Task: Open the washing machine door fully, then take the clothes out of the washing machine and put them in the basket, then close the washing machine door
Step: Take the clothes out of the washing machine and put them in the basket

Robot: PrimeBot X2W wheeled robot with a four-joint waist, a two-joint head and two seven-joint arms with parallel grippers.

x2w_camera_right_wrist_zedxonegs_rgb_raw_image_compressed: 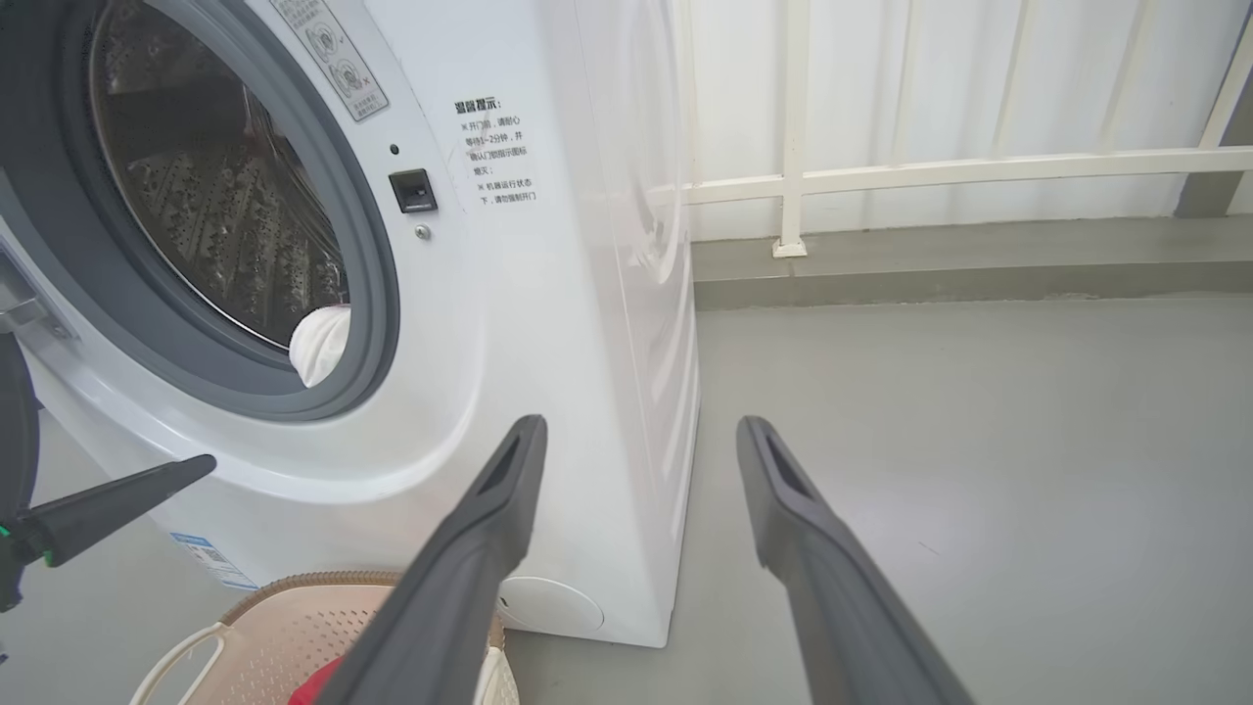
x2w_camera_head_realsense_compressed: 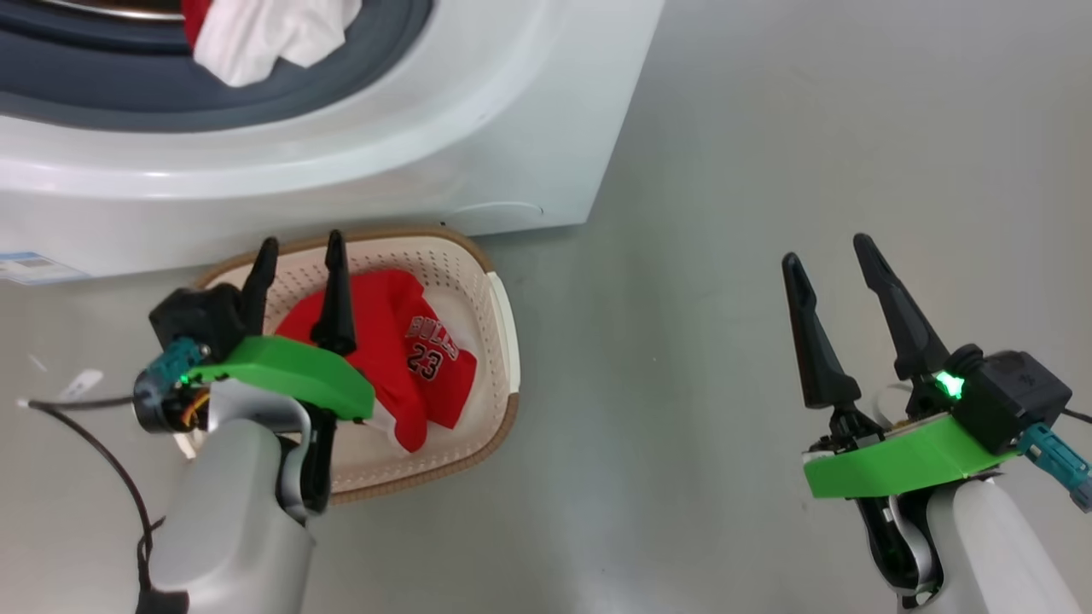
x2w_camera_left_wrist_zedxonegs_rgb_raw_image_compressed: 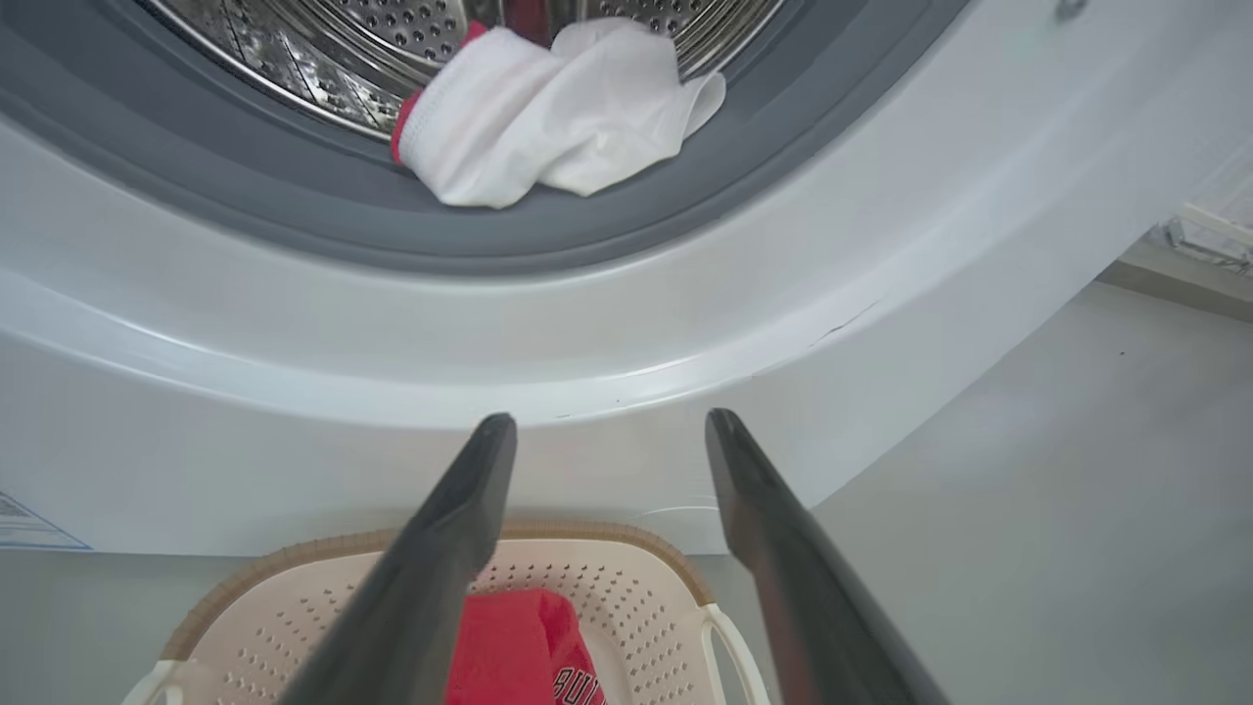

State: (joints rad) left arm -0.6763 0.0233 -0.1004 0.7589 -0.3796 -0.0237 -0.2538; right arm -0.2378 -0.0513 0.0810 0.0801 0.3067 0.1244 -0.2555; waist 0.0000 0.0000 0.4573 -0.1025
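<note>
The white washing machine (x2w_camera_head_realsense_compressed: pixel 478 119) stands with its opening uncovered; its door is out of view. A white garment with a red edge (x2w_camera_head_realsense_compressed: pixel 269 34) hangs over the grey gasket (x2w_camera_left_wrist_zedxonegs_rgb_raw_image_compressed: pixel 548 240) at the drum's mouth. It is the same white garment (x2w_camera_left_wrist_zedxonegs_rgb_raw_image_compressed: pixel 548 108) in the left wrist view. The red "BULLS 23" jersey (x2w_camera_head_realsense_compressed: pixel 409 341) lies in the cream basket (x2w_camera_head_realsense_compressed: pixel 490 298) on the floor in front of the machine. My left gripper (x2w_camera_head_realsense_compressed: pixel 299 247) hovers open over the basket with nothing between its fingers. My right gripper (x2w_camera_head_realsense_compressed: pixel 827 251) is open and empty over bare floor to the right.
Grey floor (x2w_camera_head_realsense_compressed: pixel 768 153) spreads to the right of the machine. A white railing (x2w_camera_right_wrist_zedxonegs_rgb_raw_image_compressed: pixel 930 171) on a low kerb runs behind it. A black cable (x2w_camera_head_realsense_compressed: pixel 94 452) trails along my left forearm. A blue label (x2w_camera_head_realsense_compressed: pixel 34 266) sits low on the machine's front.
</note>
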